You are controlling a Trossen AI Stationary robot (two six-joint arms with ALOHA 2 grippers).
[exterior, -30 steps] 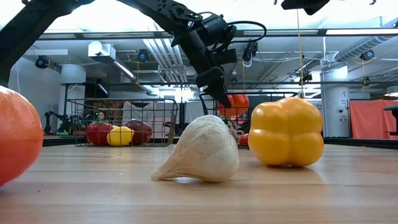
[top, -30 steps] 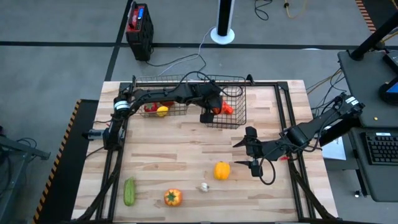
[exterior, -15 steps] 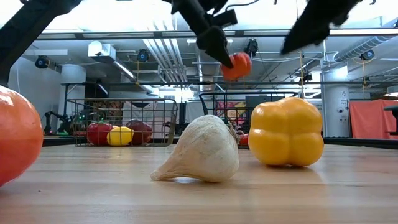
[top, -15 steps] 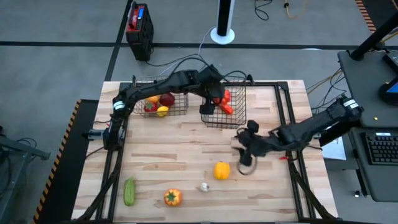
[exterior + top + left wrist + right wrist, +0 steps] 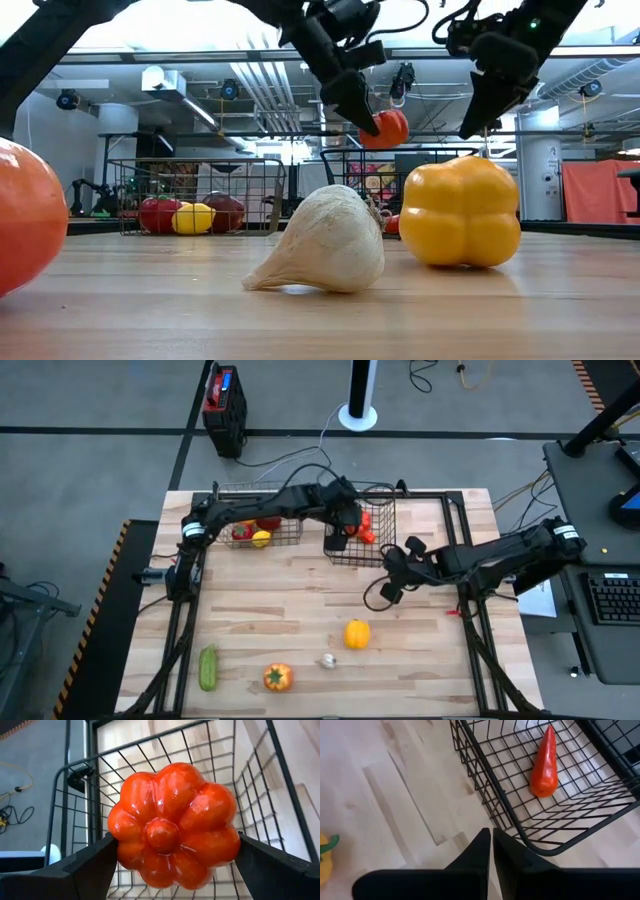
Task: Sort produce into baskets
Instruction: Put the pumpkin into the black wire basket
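Now I count two dark wire-mesh baskets: the left basket (image 5: pixel 262 520) holds four pieces, the right basket (image 5: pixel 372 530) one orange carrot (image 5: pixel 544 762). My left gripper (image 5: pixel 172 865) clasps a red ribbed tomato (image 5: pixel 172 822) above it; my right gripper (image 5: pixel 491 847) is clenched, empty.

Both arms (image 5: pixel 260 510) are dark, nearly black, jointed links with a pale band near each base (image 5: pixel 193 530). Black cables loop along them, apparently unclipped.
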